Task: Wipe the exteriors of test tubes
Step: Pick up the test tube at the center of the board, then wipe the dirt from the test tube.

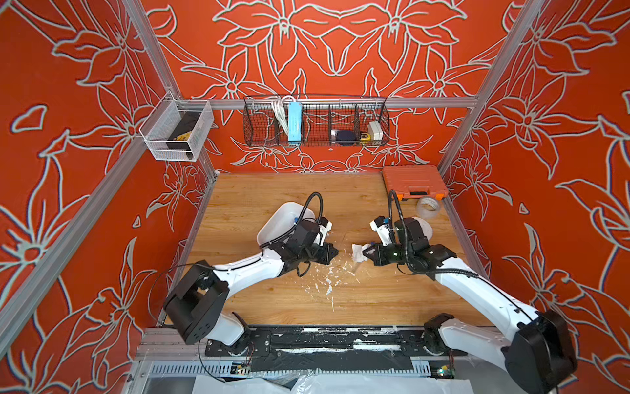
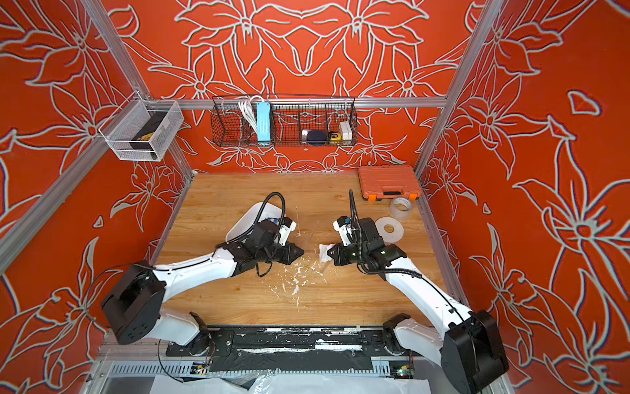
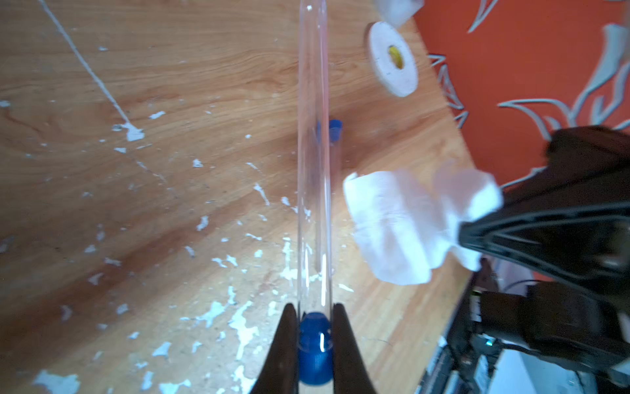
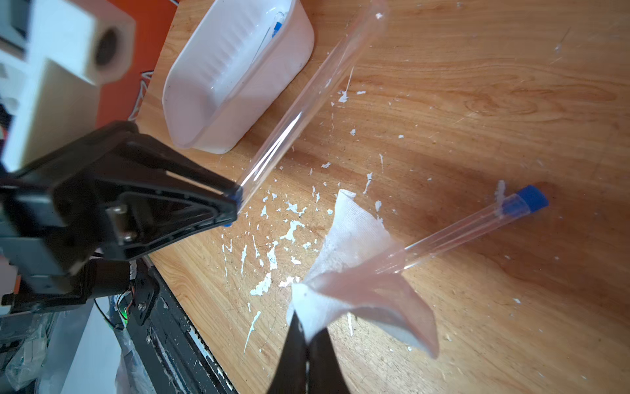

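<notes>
My left gripper (image 3: 315, 327) is shut on the blue-capped end of a clear test tube (image 3: 313, 153), which sticks straight out from the jaws above the table. My right gripper (image 4: 308, 337) is shut on a crumpled white tissue (image 4: 354, 245) that hangs just beside that tube without touching it. A second test tube (image 4: 477, 228) lies on the wood under the tissue, its blue cap (image 4: 531, 198) pointing away. Another capped tube (image 4: 276, 28) rests inside the white tub (image 4: 191, 112). In both top views the gripper tips (image 1: 335, 253) (image 2: 329, 252) face each other at mid-table.
The white tub (image 1: 276, 218) sits behind my left wrist. An orange tool case (image 1: 414, 180), a clear tape roll (image 1: 429, 206) and a white tape roll (image 2: 390, 229) occupy the far right. White flecks (image 1: 327, 279) litter the wooden tabletop between the arms.
</notes>
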